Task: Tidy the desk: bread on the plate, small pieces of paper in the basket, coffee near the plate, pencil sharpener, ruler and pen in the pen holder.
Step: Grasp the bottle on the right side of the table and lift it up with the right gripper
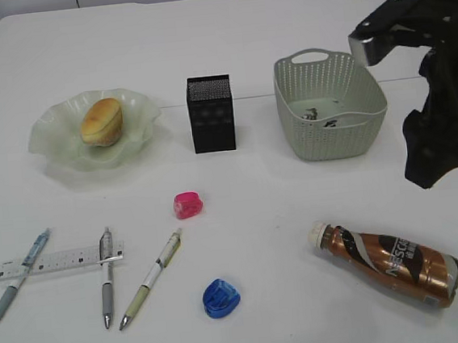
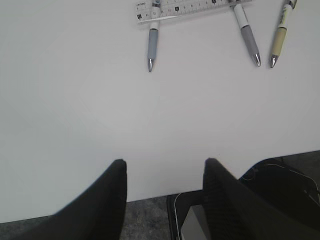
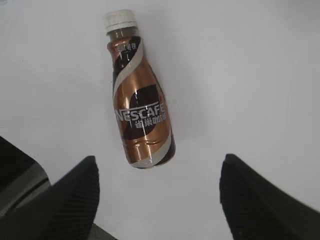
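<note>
Bronze coffee (image 3: 141, 107) lies flat on the bench (image 1: 281, 37), cap toward ten o'clock; right tool (image 3: 157, 192) hovers spread, empty. Best to descend astride the mid-body, pinch squarely, then stand it at the plate's (image 1: 52, 144) three o'clock; left tool (image 2: 165, 172) half-spread, empty.

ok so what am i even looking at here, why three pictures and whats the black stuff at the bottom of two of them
It is one moment seen by three cameras on a two-armed robot. The wide picture looks down at a slant across a white desk. The other two come from cameras on each arm's wrist, and the black shapes at the bottom are the two fingers of that arm's tool.

The left tool is open over bare desk, with three pens and a ruler at the top of its view. The right tool is open above a coffee bottle lying on its side. Neither holds anything.

Also on the desk: bread on a green plate, a black mesh pen holder, a basket with paper scraps inside, and a pink and a blue sharpener.
</note>
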You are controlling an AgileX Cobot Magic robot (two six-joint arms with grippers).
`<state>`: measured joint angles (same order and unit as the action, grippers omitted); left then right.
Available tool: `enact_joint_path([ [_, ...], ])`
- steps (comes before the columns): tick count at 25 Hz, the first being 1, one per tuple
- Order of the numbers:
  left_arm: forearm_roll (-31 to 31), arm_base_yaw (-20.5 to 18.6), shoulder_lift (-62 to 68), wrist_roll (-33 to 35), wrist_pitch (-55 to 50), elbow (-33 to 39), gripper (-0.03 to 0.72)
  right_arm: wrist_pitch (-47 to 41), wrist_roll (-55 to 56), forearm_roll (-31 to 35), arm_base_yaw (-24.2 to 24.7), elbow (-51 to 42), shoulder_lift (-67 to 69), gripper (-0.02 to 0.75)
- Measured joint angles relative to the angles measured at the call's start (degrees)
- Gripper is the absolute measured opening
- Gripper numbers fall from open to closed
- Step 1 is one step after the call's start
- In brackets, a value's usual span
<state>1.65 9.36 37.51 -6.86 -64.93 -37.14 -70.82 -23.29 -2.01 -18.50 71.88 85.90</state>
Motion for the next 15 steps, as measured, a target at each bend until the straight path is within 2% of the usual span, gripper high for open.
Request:
enact_joint_path([
  [10,0.00,0.00,0.00,0.00,0.00,0.00,0.361,0.71,-9.85,0.43,0.00,-0.27,6.94,0.581],
  [15,0.00,0.00,0.00,0.00,0.00,0.00,0.361,0.87,-11.83,0.47,0.00,-5.33,6.94,0.580],
])
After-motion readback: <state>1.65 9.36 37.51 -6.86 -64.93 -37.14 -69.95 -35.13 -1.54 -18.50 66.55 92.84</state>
